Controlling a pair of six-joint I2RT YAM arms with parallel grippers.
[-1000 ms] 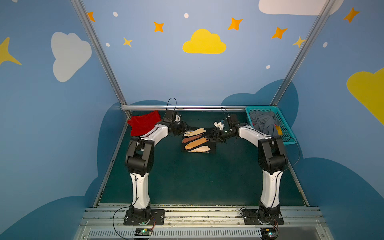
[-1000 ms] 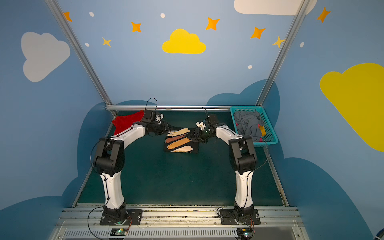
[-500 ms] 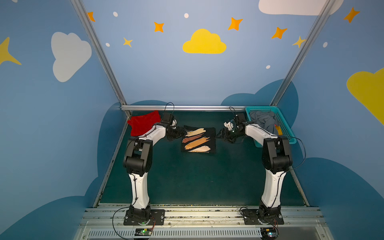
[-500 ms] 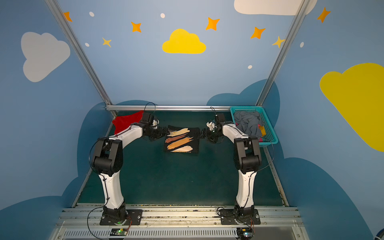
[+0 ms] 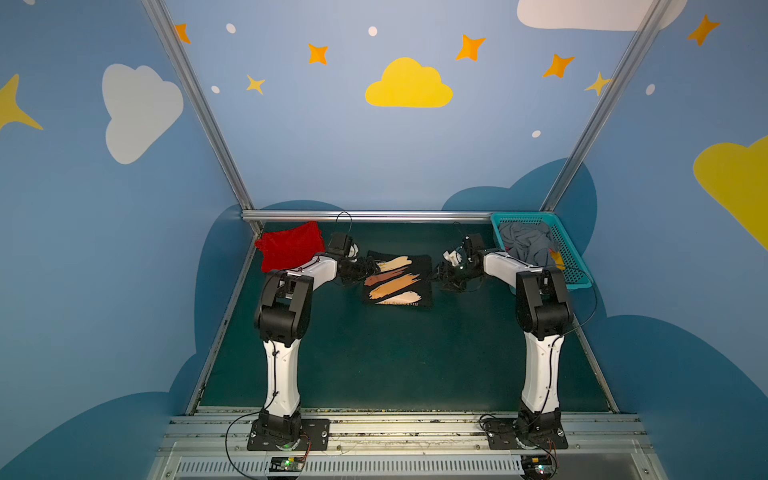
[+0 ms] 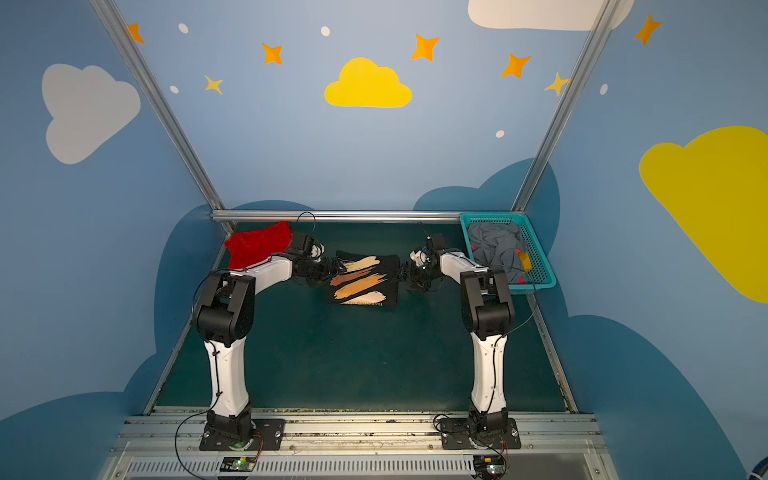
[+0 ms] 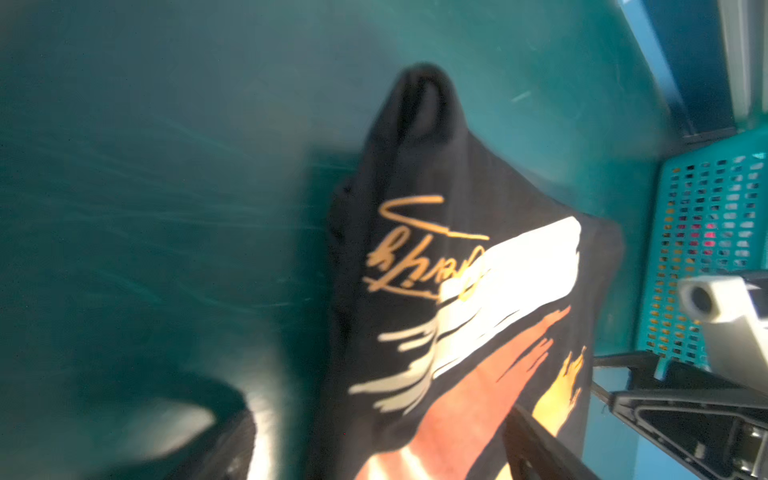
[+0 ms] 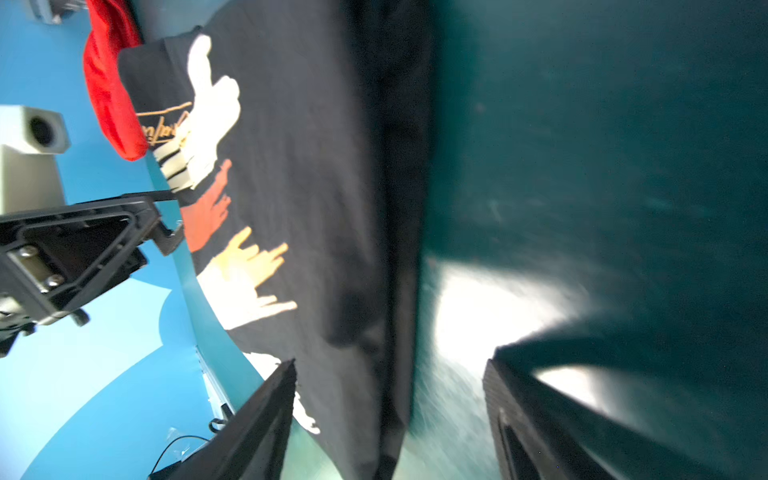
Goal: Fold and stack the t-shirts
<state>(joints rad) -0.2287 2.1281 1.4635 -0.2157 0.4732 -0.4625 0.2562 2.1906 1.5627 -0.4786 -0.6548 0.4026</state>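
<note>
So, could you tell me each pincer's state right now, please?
Left pincer: open, astride the black t-shirt edge, holding nothing.
Right pincer: open, astride its opposite edge, holding nothing.

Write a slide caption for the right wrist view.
Right gripper, jaws open, over the edge of the black printed t-shirt on the green table; red t-shirt beyond.

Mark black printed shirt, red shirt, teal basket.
black printed shirt (image 5: 401, 280): in a top view, print middle
red shirt (image 5: 291, 249): in a top view, cloth centre
teal basket (image 5: 571, 266): in a top view, right wall
</note>
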